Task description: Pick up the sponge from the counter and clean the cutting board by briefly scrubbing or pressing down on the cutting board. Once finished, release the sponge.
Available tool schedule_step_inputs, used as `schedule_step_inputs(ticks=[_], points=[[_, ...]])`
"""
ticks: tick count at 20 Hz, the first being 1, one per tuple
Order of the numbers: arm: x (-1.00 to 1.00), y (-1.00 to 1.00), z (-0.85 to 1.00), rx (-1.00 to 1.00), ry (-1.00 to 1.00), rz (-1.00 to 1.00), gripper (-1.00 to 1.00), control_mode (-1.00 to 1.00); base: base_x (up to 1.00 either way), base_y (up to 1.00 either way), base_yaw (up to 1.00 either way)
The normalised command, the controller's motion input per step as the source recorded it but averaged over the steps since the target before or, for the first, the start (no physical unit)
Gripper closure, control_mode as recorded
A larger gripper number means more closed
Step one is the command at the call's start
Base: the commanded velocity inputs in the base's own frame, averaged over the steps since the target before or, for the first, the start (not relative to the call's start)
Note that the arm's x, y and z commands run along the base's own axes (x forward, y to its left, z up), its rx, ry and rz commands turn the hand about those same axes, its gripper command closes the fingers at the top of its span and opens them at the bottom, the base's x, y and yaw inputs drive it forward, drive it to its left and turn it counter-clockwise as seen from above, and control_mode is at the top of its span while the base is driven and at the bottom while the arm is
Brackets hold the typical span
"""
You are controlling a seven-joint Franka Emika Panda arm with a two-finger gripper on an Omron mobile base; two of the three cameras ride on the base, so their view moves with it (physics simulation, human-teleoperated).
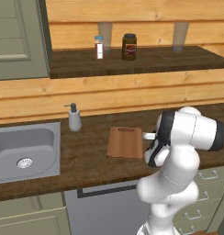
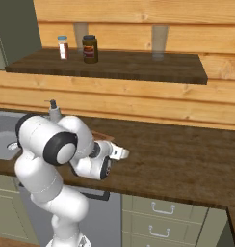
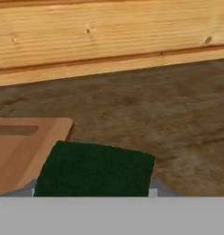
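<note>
Nearest the hand camera, the sponge (image 3: 95, 169) sits between the gripper (image 3: 93, 192) jaws, which are spread wide against its sides and hold it; its dark green scouring face is turned to the lens, flat, rectangular and coarse in texture, and the yellow layer is not visible from this side. The step in hand looks to be carrying the held sponge across onto the cutting board (image 3: 23, 149) so it can be pressed down there. To do that well, the arm should shift the sponge toward the board until its whole footprint lies over the reddish-brown wood, since in the hand view it overlaps only the board's near corner and the rest is over bare counter (image 3: 146, 114). It should then come down level, so the flat face meets the wood evenly, press or rub briefly with light force, and open the jaws only once the sponge rests on the surface. How high the sponge is above the wood is hard to judge here, so the descent should be slow. In the left base view the cutting board (image 1: 125, 142) lies flat on the counter (image 1: 86, 156) just beside the arm's wrist, its slot handle at the far short end, toward the pale timber wall (image 3: 109, 32) beyond.
</note>
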Motion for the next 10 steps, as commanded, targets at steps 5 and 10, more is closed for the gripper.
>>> schedule_step_inputs(ticks=[5,10], points=[[0.32,-0.80,0.52,0.08,0.12,0.00,-1.00,-1.00,0.00,0.00,0.00],[0.28,-0.32,0.28,0.04,0.30,0.00,-1.00,-1.00,0.00,0.00,0.00]])
